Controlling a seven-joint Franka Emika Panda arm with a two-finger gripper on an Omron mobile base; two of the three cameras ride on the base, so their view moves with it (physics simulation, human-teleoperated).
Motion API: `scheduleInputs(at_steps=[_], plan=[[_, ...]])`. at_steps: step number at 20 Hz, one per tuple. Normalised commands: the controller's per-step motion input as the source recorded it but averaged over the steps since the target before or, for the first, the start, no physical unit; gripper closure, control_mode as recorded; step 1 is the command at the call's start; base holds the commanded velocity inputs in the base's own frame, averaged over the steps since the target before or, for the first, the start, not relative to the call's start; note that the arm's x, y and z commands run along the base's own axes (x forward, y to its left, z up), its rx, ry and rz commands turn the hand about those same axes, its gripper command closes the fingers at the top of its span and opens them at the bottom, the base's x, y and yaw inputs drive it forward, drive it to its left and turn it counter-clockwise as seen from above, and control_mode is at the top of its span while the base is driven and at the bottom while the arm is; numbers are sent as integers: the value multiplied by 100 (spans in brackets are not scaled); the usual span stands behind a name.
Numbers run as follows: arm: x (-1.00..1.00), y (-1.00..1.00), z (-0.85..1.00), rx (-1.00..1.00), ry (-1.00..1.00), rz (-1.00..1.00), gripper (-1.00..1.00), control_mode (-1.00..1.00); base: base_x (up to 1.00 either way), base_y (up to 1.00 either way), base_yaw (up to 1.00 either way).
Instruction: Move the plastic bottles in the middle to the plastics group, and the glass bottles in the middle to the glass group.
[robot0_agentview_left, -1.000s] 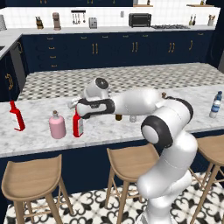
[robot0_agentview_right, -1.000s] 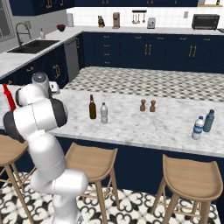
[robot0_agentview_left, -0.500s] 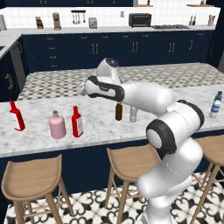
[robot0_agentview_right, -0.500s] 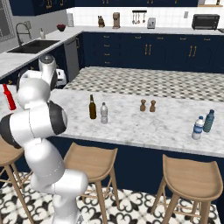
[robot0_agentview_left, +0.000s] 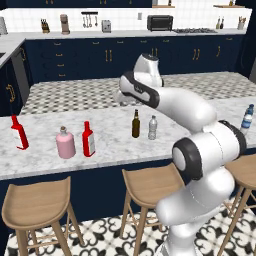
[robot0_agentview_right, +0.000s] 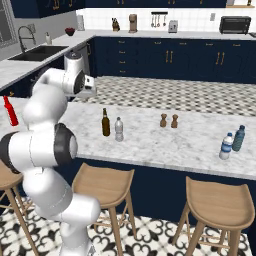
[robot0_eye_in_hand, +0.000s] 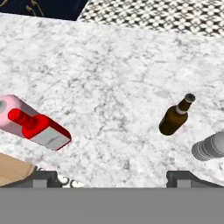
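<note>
Standing upright, necks up: brown bottle (robot0_agentview_left: 135, 124) beside greyish bottle (robot0_agentview_left: 153, 128); claw (robot0_eye_in_hand: 112, 177) spread wide, empty.

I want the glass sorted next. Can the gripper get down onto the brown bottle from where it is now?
Probably yes. The open gripper hangs above the counter, and the brown bottle stands upright with bare marble around its neck; the clear plastic bottle beside it stands apart.

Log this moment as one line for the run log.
gripper: open, empty, above counter | brown bottle: upright, middle, beside greyish bottle | red bottle: standing next to pink flask
</note>
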Motion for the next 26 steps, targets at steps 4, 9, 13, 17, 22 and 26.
scheduleInputs(at_steps=[4, 9, 13, 17, 22, 26], plan=[[-57, -100, -20, -3, 4, -17, -100, -100, 0, 0, 0], [-36, -96, -11, -9, 1, -12, -100, -100, 0, 0, 0], [-4, -72, -14, -11, 1, -5, -100, -100, 0, 0, 0], [5, -81, -43, 0, 0, 0, -100, -100, 0, 0, 0], [43, -6, -14, 0, -6, 4, -100, -100, 0, 0, 0], [55, 0, -10, 0, -1, 10, -100, -100, 0, 0, 0]])
